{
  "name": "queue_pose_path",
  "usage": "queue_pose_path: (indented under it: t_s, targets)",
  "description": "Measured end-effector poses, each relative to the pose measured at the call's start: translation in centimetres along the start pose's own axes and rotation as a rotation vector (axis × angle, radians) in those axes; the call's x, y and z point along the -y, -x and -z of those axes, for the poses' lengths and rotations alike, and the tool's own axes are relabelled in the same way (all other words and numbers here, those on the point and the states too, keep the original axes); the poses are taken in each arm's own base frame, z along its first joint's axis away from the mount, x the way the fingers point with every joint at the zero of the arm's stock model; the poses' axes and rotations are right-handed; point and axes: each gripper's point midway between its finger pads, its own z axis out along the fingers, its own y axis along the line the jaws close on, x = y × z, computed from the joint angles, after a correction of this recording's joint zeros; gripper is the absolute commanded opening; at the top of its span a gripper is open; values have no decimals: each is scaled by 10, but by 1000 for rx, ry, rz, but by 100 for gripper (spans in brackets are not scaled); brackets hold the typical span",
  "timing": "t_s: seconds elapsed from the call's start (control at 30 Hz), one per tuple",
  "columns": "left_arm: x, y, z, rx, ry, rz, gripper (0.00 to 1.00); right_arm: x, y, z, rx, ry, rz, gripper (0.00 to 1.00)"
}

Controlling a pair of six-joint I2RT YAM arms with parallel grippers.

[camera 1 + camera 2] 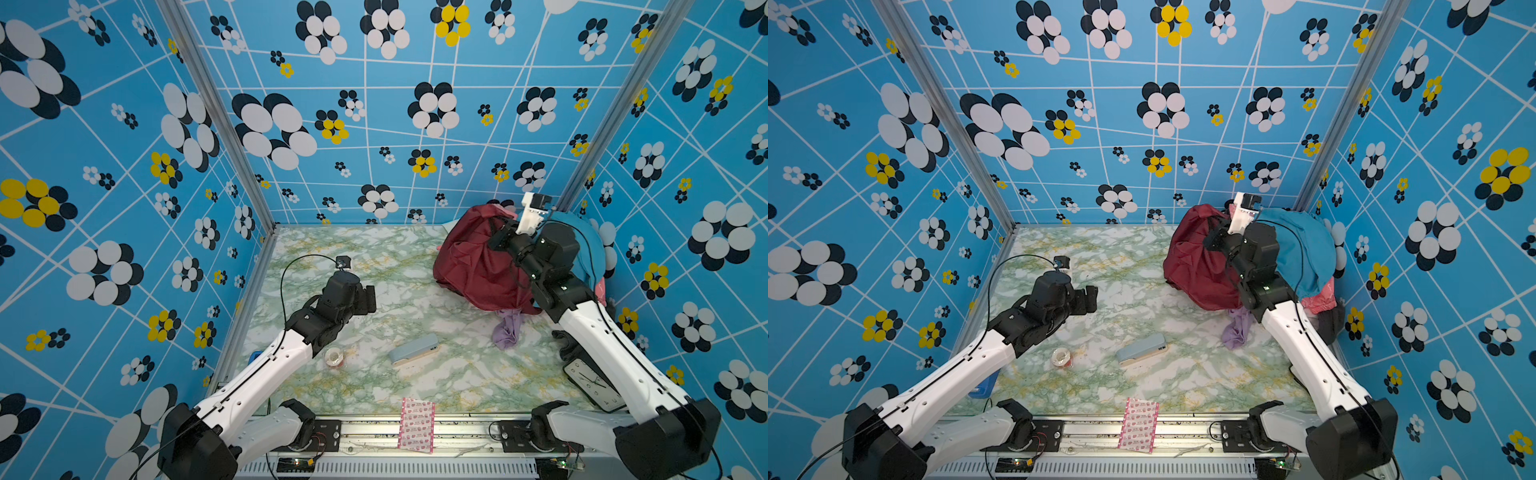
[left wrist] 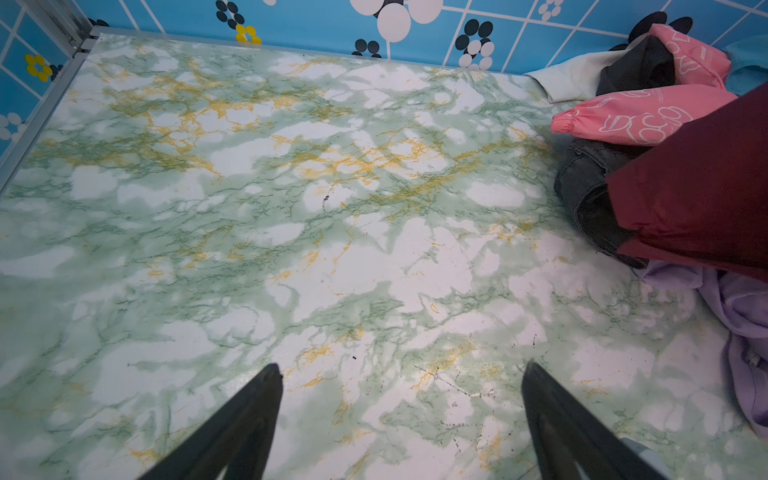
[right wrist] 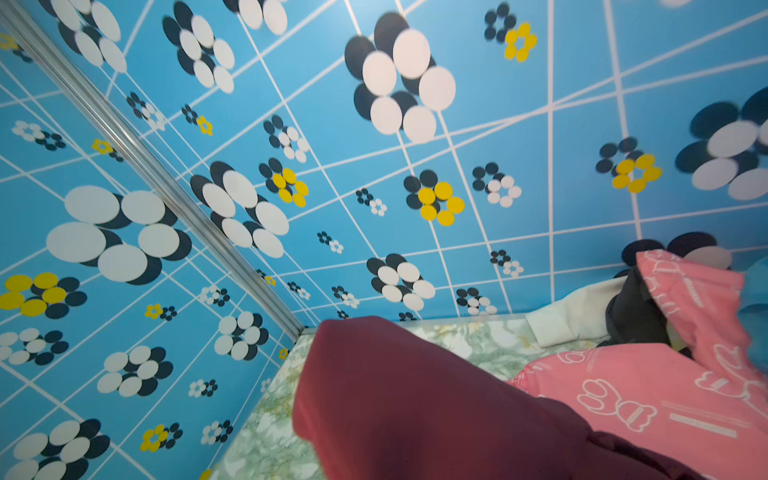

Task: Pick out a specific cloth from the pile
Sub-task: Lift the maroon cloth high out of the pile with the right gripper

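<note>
Maroon cloth point(image 1: 469, 266) gripped at the right side of the counter point(image 1: 374, 257)

In both top views the right fingers point(image 1: 500, 239) are clenched on the cloth, which is bunched at centre right against the pile point(image 1: 1304, 249) (teal, pink and black pieces). The left fingers point(image 1: 368, 300) hang spread and empty at left centre. Left wrist view: the fingers are wide apart over bare counter, with the cloth at the right edge. Right wrist view: the cloth fills the lower centre and the fingers are hidden.

Left gripper point(image 1: 371, 300) jaws wide, hovering low; right gripper point(image 1: 496, 240) closed, raised, arm outstretched.
</note>
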Motion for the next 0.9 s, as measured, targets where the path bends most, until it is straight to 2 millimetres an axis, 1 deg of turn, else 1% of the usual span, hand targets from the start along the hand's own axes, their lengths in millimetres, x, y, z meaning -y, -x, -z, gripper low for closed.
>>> queue_pose_path:
  t_s: [0.07, 0.17, 0.27, 0.33, 0.37, 0.43, 0.5, 0.57, 0.8, 0.9]
  targets:
    - [-1, -1, 0, -1, 6, -1, 92, -3, -23, -21, -68, 8, -12, 0]
    - [-3, -2, -1, 0, 14, -2, 92, -12, -48, -45, -144, 35, -23, 0]
    - [-4, -1, -1, 3, 20, -4, 92, -31, -64, -62, -194, 80, -20, 0]
    - [-5, -1, -1, 5, 25, -7, 92, -51, -68, -69, -215, 115, -7, 0]
    - [-5, -1, -1, 5, 27, -11, 92, -63, -67, -71, -219, 137, 4, 0]
    - [-6, -1, -1, 7, 30, -14, 92, -86, -55, -71, -201, 180, 23, 0]
    - [-6, -1, 0, 8, 31, -18, 92, -106, -37, -67, -162, 221, 46, 0]
    - [-7, -1, 2, 13, 31, -20, 92, -121, -15, -61, -111, 250, 71, 0]
    - [-10, 3, 10, 42, 31, -12, 92, -140, 40, -38, 17, 275, 123, 0]
    - [-10, 5, 13, 52, 27, -9, 92, -148, 60, -30, 60, 294, 129, 0]
